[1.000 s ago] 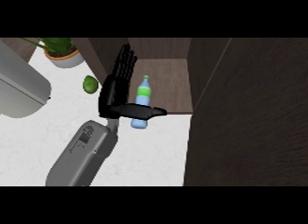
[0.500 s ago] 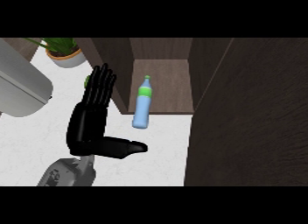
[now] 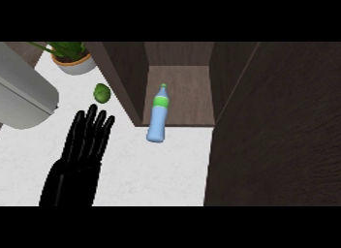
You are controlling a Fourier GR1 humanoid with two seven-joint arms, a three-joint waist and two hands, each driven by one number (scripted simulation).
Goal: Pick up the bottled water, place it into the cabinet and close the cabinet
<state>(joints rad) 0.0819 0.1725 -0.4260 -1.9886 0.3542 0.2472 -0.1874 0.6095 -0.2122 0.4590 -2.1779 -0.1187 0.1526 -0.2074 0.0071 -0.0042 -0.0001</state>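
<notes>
The bottled water (image 3: pixel 157 121), pale blue with a green label and cap, lies on its side. Its cap points into the open cabinet (image 3: pixel 180 87) and its base juts over the cabinet's front edge onto the white counter (image 3: pixel 166 169). My left hand (image 3: pixel 80 160) is down at the lower left, well clear of the bottle, open with straight fingers pointing away and nothing in it. The cabinet door (image 3: pixel 287 135) stands open on the right. My right hand does not show.
A large grey object fills the upper left. A small round green fruit (image 3: pixel 101 93) sits on the counter left of the cabinet, with a potted plant (image 3: pixel 71 60) behind it. The cabinet's dark side wall (image 3: pixel 127 82) rises between the fruit and the bottle.
My left hand has drawn back down and to the left. The bottle stays lying at the cabinet's front edge.
</notes>
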